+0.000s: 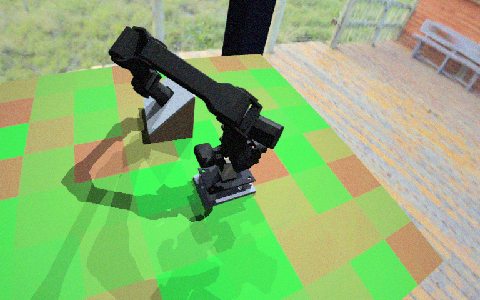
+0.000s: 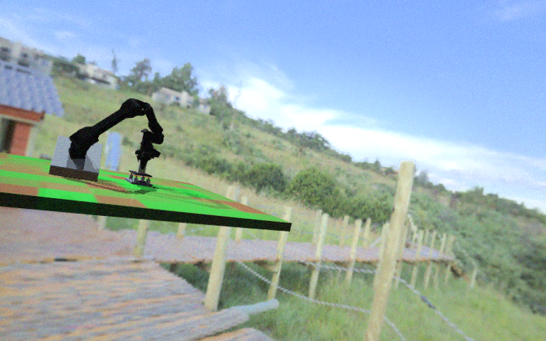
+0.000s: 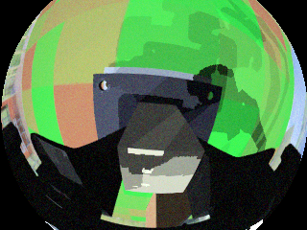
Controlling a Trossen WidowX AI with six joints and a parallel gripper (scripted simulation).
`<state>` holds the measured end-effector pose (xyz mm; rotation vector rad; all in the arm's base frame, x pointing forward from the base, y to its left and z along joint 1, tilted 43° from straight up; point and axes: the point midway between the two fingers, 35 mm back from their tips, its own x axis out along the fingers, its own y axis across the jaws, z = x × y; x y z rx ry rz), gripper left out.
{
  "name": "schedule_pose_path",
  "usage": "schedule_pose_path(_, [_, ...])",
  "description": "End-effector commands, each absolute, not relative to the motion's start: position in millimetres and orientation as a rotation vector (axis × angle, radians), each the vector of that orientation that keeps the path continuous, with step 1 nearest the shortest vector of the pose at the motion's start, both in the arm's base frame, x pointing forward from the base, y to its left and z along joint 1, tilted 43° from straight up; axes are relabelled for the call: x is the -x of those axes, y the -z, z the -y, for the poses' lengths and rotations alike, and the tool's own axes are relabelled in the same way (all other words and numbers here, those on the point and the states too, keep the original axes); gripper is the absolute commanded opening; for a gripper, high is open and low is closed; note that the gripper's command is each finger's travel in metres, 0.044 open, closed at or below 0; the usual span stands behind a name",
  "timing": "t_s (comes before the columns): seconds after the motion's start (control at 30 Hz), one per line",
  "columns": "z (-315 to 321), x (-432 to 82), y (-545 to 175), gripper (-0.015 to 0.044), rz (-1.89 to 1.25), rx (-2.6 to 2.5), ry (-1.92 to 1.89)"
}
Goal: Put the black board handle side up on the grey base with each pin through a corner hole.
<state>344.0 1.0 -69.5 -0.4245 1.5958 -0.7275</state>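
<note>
The black parallel-jaw claw (image 1: 226,160) (image 3: 156,130) grips the square handle (image 1: 228,172) (image 3: 160,122) of the flat black board (image 1: 212,180) (image 2: 139,173) (image 3: 107,105), which is directly above the grey four-post base (image 1: 233,196) (image 2: 138,183) (image 3: 149,71). Whether the pins enter the corner holes is unclear.

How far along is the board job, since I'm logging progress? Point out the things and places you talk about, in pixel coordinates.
Done: the board (image 1: 231,183) (image 3: 107,112) is off the table, over the base (image 1: 233,196) (image 2: 138,183) (image 3: 144,72). In hand: the gripper (image 1: 228,166) (image 2: 141,170) (image 3: 156,130) grips its handle. Left, apparently: seating it, since a gap shows beneath, then releasing and withdrawing.
</note>
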Motion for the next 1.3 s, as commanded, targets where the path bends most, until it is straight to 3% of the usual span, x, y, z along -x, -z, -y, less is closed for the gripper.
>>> schedule_pose_path(0.0, [0.8,-343.5,70.9,0.0,-1.596,0.43,0.727])
schedule_pose_path(0.63, [5.0,-342.6,75.7,0.0,-1.596,0.43,0.728])
schedule_pose_path(1.17, [3.0,-343.2,73.7,0.042,-1.595,0.424,0.729])
schedule_pose_path(1.27, [-5.8,-346.0,64.3,0.044,-1.596,0.423,0.728])
